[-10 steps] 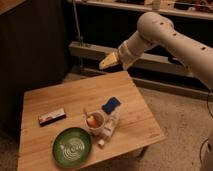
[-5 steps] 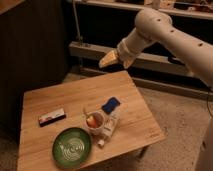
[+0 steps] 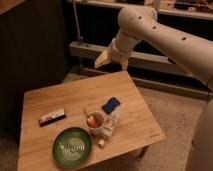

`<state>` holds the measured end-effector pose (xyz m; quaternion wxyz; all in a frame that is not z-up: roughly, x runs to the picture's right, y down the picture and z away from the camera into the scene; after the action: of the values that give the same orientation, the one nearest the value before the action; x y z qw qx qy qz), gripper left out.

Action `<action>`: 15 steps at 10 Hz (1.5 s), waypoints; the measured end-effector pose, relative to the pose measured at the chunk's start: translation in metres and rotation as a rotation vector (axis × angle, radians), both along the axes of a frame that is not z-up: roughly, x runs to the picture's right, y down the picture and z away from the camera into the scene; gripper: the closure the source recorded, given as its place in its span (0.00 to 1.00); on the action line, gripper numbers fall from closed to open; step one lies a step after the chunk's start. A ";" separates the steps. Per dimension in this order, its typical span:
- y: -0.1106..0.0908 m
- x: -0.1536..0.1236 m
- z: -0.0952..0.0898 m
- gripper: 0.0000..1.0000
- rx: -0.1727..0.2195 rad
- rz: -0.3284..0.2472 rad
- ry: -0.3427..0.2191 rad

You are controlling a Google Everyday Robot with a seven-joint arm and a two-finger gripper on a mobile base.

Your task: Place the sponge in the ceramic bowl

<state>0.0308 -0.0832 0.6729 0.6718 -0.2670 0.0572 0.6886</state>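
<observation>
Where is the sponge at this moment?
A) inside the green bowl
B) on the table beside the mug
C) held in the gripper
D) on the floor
B: the sponge lies on the table by the mug, while the gripper hangs empty above the table's far edge.

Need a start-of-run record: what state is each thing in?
gripper: raised well above the table, jaws open, empty.
sponge: lying flat on the table, untouched.
ceramic bowl: upright, empty.
mug: upright, orange contents inside.
white bottle: lying on its side beside the mug.
dark box: lying flat.
</observation>
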 end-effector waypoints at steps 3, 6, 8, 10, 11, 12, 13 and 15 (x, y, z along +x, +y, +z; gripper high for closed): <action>0.044 -0.002 0.031 0.20 -0.030 0.003 0.064; 0.078 0.003 0.073 0.20 -0.076 0.006 0.130; 0.089 0.002 0.097 0.20 -0.107 0.012 0.158; 0.101 0.007 0.119 0.20 -0.144 0.025 0.189; 0.111 0.008 0.131 0.20 -0.169 0.038 0.209; 0.117 0.009 0.141 0.20 -0.184 0.045 0.223; 0.124 0.006 0.151 0.20 -0.202 0.053 0.236; 0.131 0.005 0.159 0.20 -0.221 0.062 0.251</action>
<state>0.0358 0.0483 0.8323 0.6043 -0.2527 0.2075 0.7265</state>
